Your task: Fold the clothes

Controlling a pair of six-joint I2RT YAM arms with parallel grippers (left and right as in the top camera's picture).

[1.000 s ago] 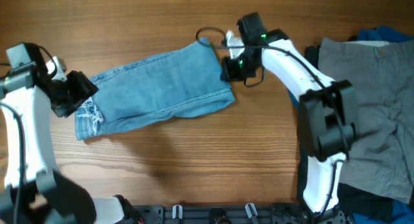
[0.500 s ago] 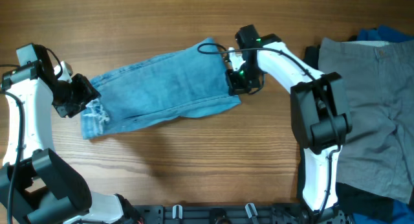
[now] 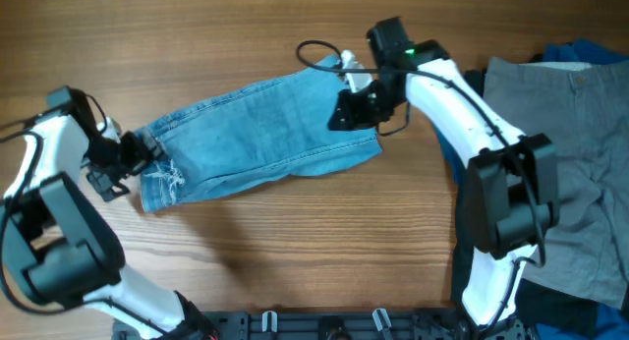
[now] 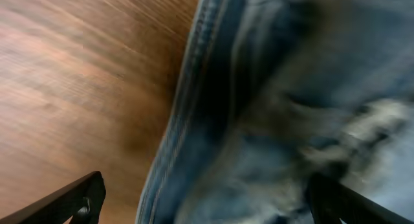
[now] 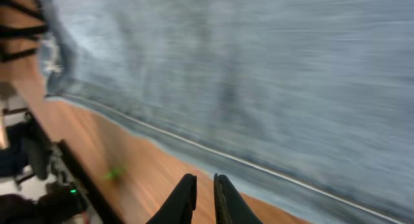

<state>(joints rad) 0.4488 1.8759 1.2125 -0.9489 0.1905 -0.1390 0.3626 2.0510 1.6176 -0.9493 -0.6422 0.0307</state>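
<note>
Left gripper [image 4: 200, 198] has sprung wide, coming down to the jeans [image 3: 256, 134]; right gripper [image 5: 204, 188], nearly closed, holds nothing; fold laid.

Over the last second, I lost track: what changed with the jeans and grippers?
The jeans slid slightly right. The left gripper came down to the frayed hem and opened wide. The right gripper stayed over the waist end, nearly shut. The grey garment stayed.

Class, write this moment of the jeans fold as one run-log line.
stage: jeans folded lengthwise on table | left gripper: open at hem | right gripper: over waist end, nearly closed
</note>
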